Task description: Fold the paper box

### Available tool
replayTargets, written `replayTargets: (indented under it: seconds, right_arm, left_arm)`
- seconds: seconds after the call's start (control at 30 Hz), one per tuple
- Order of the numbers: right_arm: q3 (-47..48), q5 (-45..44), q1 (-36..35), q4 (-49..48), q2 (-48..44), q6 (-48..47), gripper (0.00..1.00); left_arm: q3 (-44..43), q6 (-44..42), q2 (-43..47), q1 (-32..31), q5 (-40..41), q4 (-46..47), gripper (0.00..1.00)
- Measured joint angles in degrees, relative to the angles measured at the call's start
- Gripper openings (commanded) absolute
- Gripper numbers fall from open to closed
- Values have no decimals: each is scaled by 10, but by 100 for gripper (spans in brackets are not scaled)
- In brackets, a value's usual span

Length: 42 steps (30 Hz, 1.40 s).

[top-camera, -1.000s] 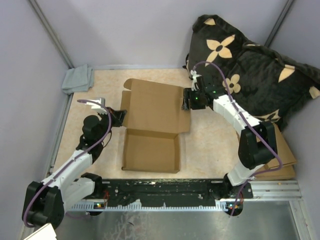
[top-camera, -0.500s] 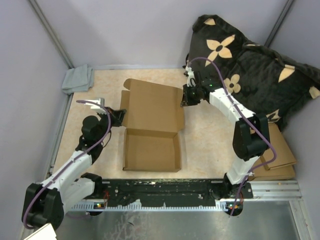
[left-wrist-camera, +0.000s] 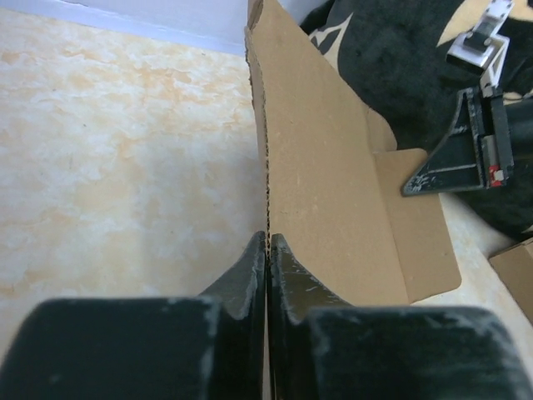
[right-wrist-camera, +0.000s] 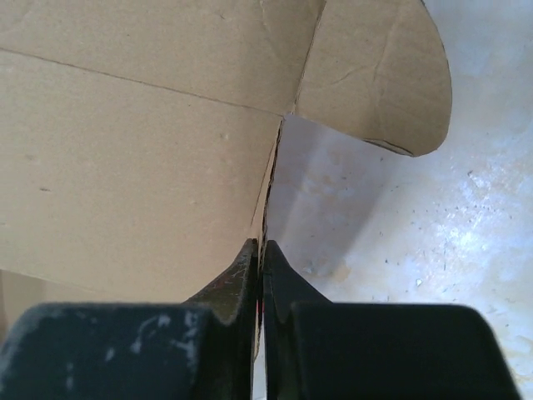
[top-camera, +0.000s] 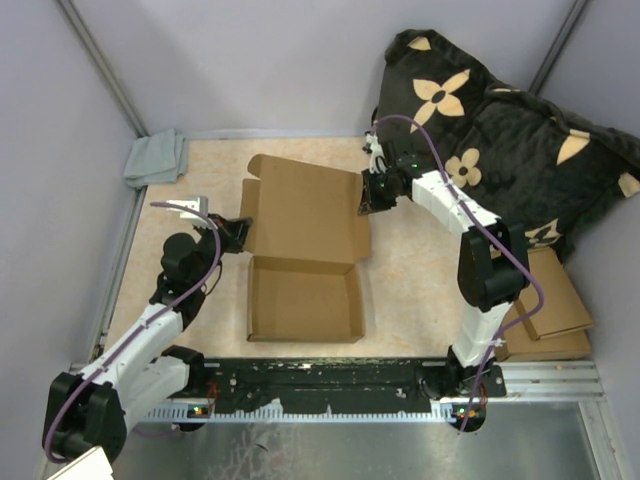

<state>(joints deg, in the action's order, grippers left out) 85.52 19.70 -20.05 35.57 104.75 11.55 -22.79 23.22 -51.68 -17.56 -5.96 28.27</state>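
The paper box is plain brown cardboard in the middle of the table, its shallow tray toward me and its lid panel raised behind. My left gripper is shut on the lid's left side flap; in the left wrist view the cardboard edge runs straight into the pinched fingertips. My right gripper is shut on the lid's right side flap, and the right wrist view has that flap's thin edge clamped between its jaws, with a rounded tab beyond.
A black cushion with tan flowers lies at the back right, close behind the right arm. A stack of flat cardboard pieces sits at the right edge. A grey cloth lies in the back left corner. Walls enclose the table.
The right gripper closed on the lid's right flap and moved back and left, drawing that flap inward. The left gripper stayed shut on the left flap.
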Motion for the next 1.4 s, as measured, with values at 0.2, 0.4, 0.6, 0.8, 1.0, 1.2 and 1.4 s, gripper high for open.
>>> replayTargets:
  seconds: [0.2, 0.4, 0.6, 0.8, 1.0, 1.2, 1.4]
  right_arm:
    - [9, -38, -2, 1, -1, 6, 0]
    - [-21, -134, -20, -35, -59, -16, 0]
    - [-140, -186, -56, -170, -210, -71, 0]
    - [-247, -191, -69, -296, -305, -111, 0]
    - [-274, -197, -69, -343, -307, -118, 0]
    - [-305, -196, -69, -370, -316, -118, 0]
    - [-345, -182, -69, -398, -349, -118, 0]
  left_arm:
    - [-31, -12, -4, -1, 7, -40, 55]
    - [-163, -43, -26, -1, 44, -149, 58]
    - [-294, -103, -73, -1, 75, -269, 57]
    - [-395, -141, -143, -1, 65, -376, 54]
    - [-411, -150, -156, -1, 32, -449, 52]
    - [-397, -161, -131, -1, 23, -457, 53]
    - [-397, -176, -150, -1, 23, -458, 53]
